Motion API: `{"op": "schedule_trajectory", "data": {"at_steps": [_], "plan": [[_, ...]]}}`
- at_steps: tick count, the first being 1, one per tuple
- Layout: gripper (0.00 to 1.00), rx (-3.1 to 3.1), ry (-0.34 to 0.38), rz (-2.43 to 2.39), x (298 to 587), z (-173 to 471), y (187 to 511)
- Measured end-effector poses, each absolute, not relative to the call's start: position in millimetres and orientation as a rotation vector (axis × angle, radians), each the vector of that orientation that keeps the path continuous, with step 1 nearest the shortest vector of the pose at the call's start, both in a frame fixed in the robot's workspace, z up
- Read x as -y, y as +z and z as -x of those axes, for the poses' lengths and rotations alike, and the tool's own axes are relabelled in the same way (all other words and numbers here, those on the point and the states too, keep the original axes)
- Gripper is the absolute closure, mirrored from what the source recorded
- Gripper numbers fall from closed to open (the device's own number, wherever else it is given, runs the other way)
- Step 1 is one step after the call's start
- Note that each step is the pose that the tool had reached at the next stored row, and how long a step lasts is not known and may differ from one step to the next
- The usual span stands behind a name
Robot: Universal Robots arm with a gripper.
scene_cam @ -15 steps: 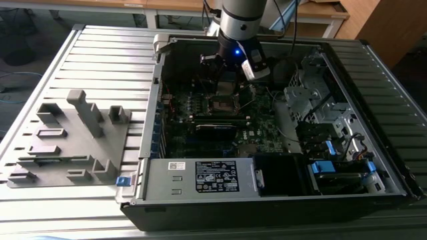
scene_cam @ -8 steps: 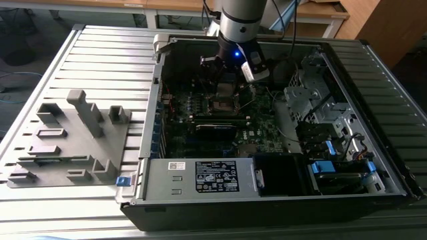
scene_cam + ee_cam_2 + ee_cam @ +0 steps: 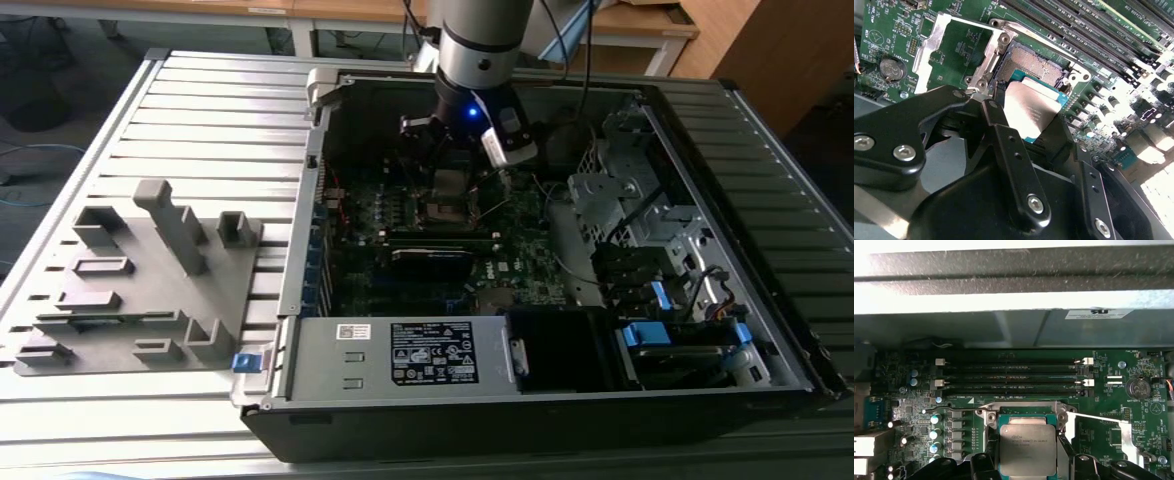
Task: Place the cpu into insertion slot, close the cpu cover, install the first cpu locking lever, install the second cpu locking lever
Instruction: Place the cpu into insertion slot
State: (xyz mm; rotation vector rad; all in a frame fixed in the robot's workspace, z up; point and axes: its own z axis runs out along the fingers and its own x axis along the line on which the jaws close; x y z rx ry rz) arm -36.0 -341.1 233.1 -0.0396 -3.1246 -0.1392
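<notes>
My gripper point(image 3: 1026, 120) is shut on the cpu point(image 3: 1030, 106), a flat silver-grey square held by its edges between two black fingers point(image 3: 999, 130). The chip hangs slightly tilted just above the insertion slot point(image 3: 1035, 66), a black socket with a metal rim on the green board. In the first wrist view the cpu point(image 3: 1027, 449) sits over the slot point(image 3: 1024, 416), with my gripper point(image 3: 1027, 464) straddling it. The cpu cover point(image 3: 936, 40), a silver frame with a window, is swung open beside the slot and stands at a slant above the board point(image 3: 1126, 437). In the exterior view my gripper point(image 3: 454, 172) is low inside the case, over the slot point(image 3: 445, 210).
Long black memory slots point(image 3: 1011, 375) run close along one side of the socket. A thin wire lever point(image 3: 951, 410) lies beside the socket, with capacitors point(image 3: 934, 435) near it. The case wall point(image 3: 1014, 295) rises behind. A grey fixture tray point(image 3: 134, 290) lies outside the case at the exterior view's left.
</notes>
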Motion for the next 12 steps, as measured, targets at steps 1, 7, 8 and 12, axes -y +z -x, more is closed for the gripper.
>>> {"op": "schedule_trajectory", "data": {"at_steps": [1, 7, 8, 12], "plan": [[0.46, 3.125, -0.139, 0.041, 341.1, 36.0, 232.9], [0.46, 3.124, -0.140, 0.169, 341.1, 36.1, 230.8], [0.46, 3.123, -0.140, 0.196, 341.1, 36.1, 230.5], [0.46, 3.117, -0.140, 0.311, 341.1, 36.1, 229.9]]}}
